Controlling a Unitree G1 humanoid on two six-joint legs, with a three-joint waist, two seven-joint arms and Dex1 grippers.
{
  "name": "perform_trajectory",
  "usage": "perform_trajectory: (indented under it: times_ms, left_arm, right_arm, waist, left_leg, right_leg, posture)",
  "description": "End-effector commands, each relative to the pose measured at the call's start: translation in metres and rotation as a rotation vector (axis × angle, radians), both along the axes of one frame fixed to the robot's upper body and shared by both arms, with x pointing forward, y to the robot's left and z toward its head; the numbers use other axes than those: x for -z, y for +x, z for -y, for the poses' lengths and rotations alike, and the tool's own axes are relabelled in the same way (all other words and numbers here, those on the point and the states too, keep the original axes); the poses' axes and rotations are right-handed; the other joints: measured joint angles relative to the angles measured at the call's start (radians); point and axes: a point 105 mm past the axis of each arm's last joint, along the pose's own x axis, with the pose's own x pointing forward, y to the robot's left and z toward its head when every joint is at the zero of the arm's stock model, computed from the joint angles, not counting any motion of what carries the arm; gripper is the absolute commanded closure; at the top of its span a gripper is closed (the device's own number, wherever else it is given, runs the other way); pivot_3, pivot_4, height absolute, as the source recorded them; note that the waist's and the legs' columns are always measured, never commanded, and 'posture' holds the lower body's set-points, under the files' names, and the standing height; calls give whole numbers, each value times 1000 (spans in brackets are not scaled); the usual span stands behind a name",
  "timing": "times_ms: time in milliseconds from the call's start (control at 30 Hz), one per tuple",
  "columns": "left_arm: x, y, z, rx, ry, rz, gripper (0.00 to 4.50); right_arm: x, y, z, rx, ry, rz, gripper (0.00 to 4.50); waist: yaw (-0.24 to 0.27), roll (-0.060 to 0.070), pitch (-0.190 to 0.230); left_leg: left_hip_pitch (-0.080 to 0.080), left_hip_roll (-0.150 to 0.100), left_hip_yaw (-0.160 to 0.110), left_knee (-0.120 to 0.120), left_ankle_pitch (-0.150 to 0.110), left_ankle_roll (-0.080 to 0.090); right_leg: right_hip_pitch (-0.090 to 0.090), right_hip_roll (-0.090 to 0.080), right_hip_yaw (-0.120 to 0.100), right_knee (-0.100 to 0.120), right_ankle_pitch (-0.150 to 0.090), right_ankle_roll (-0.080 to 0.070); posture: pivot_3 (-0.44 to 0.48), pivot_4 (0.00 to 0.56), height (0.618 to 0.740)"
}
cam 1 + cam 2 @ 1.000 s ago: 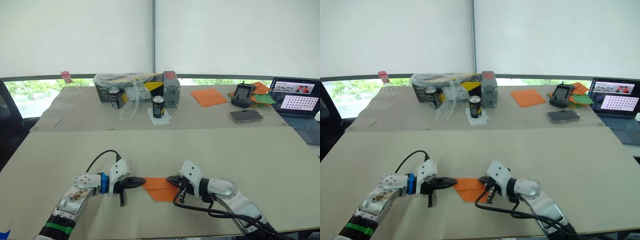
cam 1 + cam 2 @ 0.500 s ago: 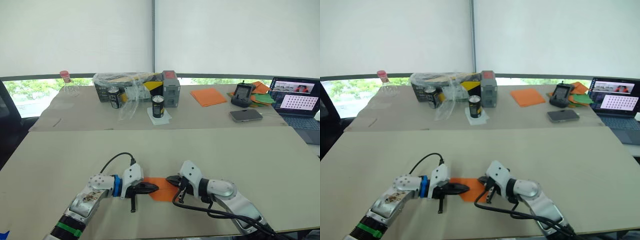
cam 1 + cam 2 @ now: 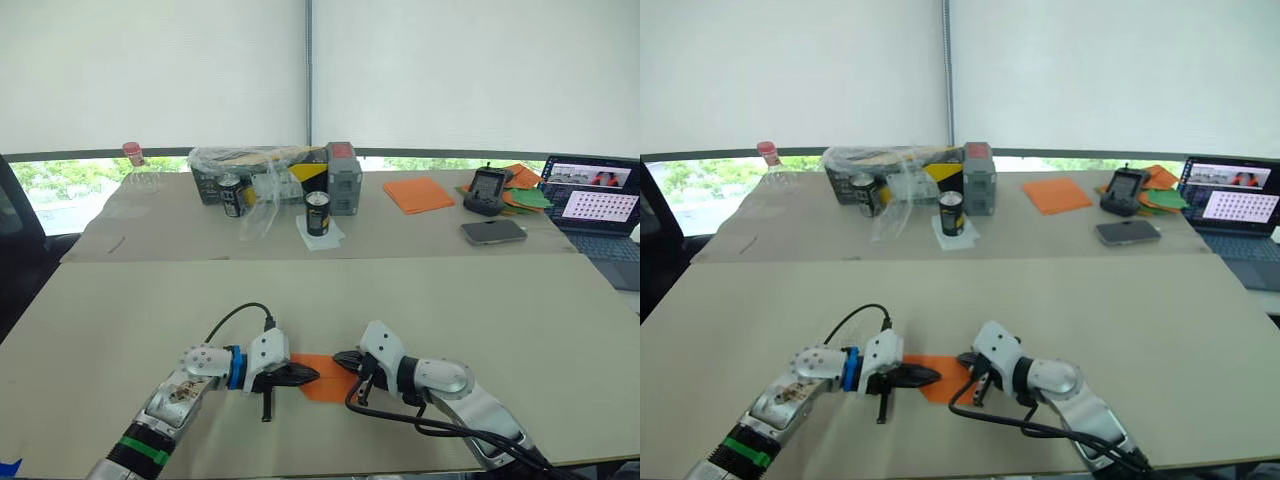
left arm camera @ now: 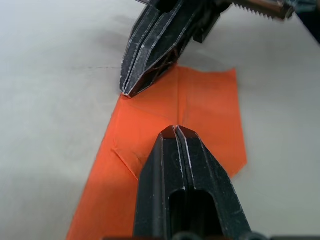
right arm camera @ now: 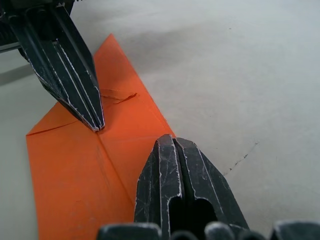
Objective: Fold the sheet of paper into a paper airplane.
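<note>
- left claw (image 3: 303, 376) closed, tip pressing the sheet of paper (image 3: 327, 377)
- right claw (image 3: 343, 358) closed too, pinning its far side
- best press evenly along the crease

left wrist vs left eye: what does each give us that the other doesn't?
Left wrist: creases on the sheet of paper, and both claws' fingers pressed together, tips down on the sheet, left claw facing right claw.

Left eye: the table's far side: stack of orange sheets, cans, phone, laptop.

Both: the two claws meeting over the orange sheet on the table.
</note>
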Motion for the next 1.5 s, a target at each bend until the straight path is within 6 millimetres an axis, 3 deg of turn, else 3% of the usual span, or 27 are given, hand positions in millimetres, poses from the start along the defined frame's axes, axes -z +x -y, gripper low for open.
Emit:
perform_trajectory:
  times_ms: [33, 133, 233, 300, 533, 733, 933, 1167, 1267, 1500]
  left_arm:
    - [-21, 10, -14, -70, -14, 34, 4500]
    - [-48, 16, -18, -119, -60, 40, 4500]
    - [-64, 8, -25, -131, -63, 2, 4500]
    - [-65, 2, -30, -136, -45, -39, 4500]
    - [-56, -13, -55, -173, 114, -63, 4500]
    - [-53, -20, -61, -211, 133, -49, 4500]
    - [-49, -26, -56, -231, 124, -53, 4500]
    - [-47, -26, -57, -252, 128, -48, 4500]
    - [-44, -28, -57, -258, 131, -55, 4500]
    - [-39, -22, -56, -274, 130, -47, 4500]
  right_arm:
    - [7, 1, 12, 35, 0, -80, 4464]
    - [-23, -3, 6, -19, 120, -81, 4464]
    - [-51, -12, 5, -95, 189, -90, 4464]
    - [-57, -16, 8, -117, 190, -108, 4464]
    - [-61, -28, 28, -178, 47, -172, 4464]
    - [-61, -9, 44, -81, 88, -213, 2551]
    - [-46, -8, 33, -114, 147, -310, 548]
    - [-51, -12, 17, -174, 246, -385, 548]
    - [-41, -10, 20, -158, 211, -397, 1346]
    - [-34, -12, 17, -195, 196, -381, 3761]
  waist:
    - [0, 0, 3]
    - [3, 0, 8]
    - [5, 0, 10]
    - [4, 0, 10]
    - [4, 1, 19]
    - [5, 0, 23]
    - [5, 0, 24]
    - [4, 0, 24]
    - [4, 1, 24]
    - [5, 0, 24]
  left_leg:
    - [-1, 0, 0, 0, 0, 0]
    - [-4, 0, -1, 0, 0, 0]
    - [-13, -1, -2, 1, 0, 0]
    - [-22, -2, -1, 2, 1, -1]
    - [-23, -2, -1, 2, 1, -1]
    - [-22, -1, -1, 2, 1, -2]
    - [-24, -1, -1, 2, 1, -2]
    - [-25, -1, 0, 2, 1, -2]
    - [-25, -1, 0, 2, 1, -2]
    - [-25, -2, 0, 2, 2, -3]
  right_leg:
    - [-1, 0, 0, 0, 0, 0]
    - [-3, 0, 0, 0, 0, 0]
    - [-11, -2, -1, 0, 0, 0]
    - [-20, -3, 0, 1, 1, 2]
    - [-21, -3, 0, -1, 1, 2]
    - [-21, -3, 0, 0, 2, 1]
    - [-22, -3, 0, 0, 2, 1]
    - [-24, -3, 0, 1, 2, 1]
    - [-24, -3, 0, 1, 2, 1]
    - [-24, -3, 0, 2, 2, 1]
  posture:
    - [0, 150, 740]
    - [0, 150, 740]
    - [0, 150, 740]
    - [0, 150, 740]
    - [0, 150, 740]
    - [0, 150, 740]
    - [0, 150, 740]
    - [0, 150, 740]
    - [0, 150, 740]
    - [0, 150, 740]
